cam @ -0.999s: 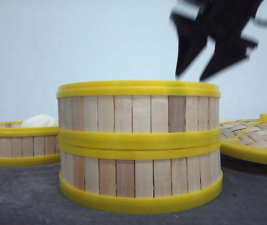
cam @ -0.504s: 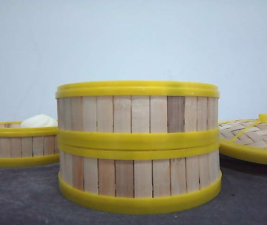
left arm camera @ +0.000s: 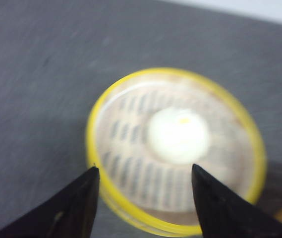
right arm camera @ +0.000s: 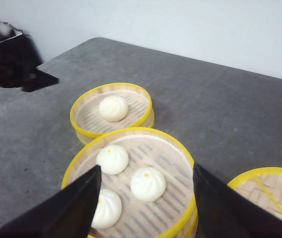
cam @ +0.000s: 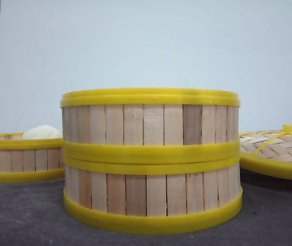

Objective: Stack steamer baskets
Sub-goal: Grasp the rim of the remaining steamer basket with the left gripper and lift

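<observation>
Three steamer baskets are being shown: two stacked (cam: 151, 159) holding three buns (right arm camera: 147, 183), one apart (right arm camera: 112, 110) holding one bun (right arm camera: 113, 108). Both grippers, left (left arm camera: 143, 173) and right (right arm camera: 145, 191), are being held spread.

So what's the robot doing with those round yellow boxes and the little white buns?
It is stacking steamer baskets. Two wood-slat baskets with yellow rings already sit one on the other, and the top one holds three white buns. A third single basket with one bun sits alone on the grey table. The left gripper hovers open above it. The right gripper hangs open over the stack. A woven bamboo lid waits beside.
</observation>
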`<action>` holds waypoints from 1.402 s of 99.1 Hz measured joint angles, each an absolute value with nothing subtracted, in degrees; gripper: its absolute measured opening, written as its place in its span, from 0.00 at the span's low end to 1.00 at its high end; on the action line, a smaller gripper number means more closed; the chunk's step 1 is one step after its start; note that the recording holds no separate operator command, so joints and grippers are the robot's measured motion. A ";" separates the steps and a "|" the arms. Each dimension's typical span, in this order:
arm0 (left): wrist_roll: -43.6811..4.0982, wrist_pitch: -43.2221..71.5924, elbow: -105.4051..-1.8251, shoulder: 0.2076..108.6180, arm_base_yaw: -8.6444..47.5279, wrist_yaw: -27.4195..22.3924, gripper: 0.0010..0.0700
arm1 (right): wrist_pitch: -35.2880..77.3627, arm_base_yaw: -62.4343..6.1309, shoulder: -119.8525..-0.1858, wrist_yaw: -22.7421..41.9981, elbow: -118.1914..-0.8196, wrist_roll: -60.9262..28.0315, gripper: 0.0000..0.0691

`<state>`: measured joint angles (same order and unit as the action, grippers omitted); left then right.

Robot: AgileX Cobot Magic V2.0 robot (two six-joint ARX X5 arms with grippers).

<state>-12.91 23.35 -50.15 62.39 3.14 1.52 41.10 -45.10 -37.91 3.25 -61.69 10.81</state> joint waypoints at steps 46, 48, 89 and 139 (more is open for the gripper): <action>-14.44 22.90 -57.14 85.10 -0.27 1.13 0.48 | 41.08 -45.50 -37.91 3.25 -61.69 10.83 0.52; -14.44 22.90 -57.32 85.60 -0.38 1.13 0.48 | 41.08 -45.50 -37.91 3.25 -61.69 10.83 0.52; -14.46 22.06 -57.69 90.32 -1.13 1.13 0.28 | 40.93 -45.50 -39.16 3.25 -61.69 10.83 0.52; -14.66 20.53 -57.95 92.99 -1.10 0.54 0.21 | 39.72 -46.61 -40.80 3.07 -61.69 10.94 0.52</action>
<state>-14.66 20.53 -57.95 92.99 -1.10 0.54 39.72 -46.61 -40.80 3.07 -61.69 10.94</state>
